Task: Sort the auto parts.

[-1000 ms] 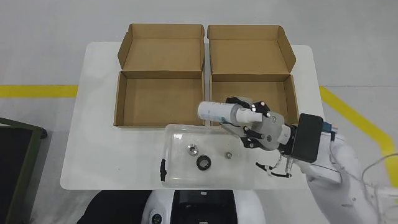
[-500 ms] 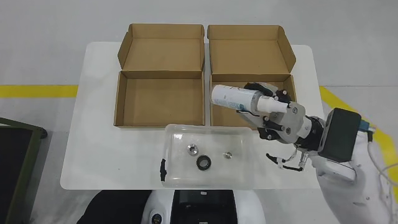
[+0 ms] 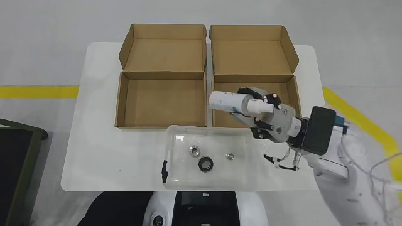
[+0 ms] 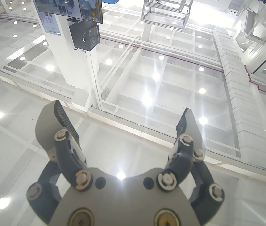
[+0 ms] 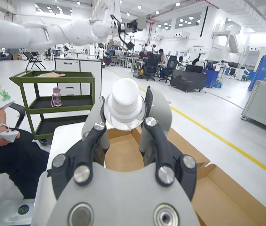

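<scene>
White table (image 3: 94, 132) carries left box (image 3: 160, 103), right box (image 3: 286, 100) and clear tray (image 3: 179, 172). Right gripper (image 3: 246, 103) is clamped on white cylinder (image 3: 226, 101) above the right box; its print is illegible. Left gripper (image 4: 123, 116) stands with jaws apart, empty. Three small parts (image 3: 205, 163) lie in the tray.

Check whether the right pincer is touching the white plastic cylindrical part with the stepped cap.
Touching. The right wrist view shows the right pincer with both fingers pressed against the white plastic cylindrical part, no gap either side.

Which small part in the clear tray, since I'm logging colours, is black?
The black ring, middle of the three in the clear tray; the larger part and the smaller part either side of it are silvery.
</scene>
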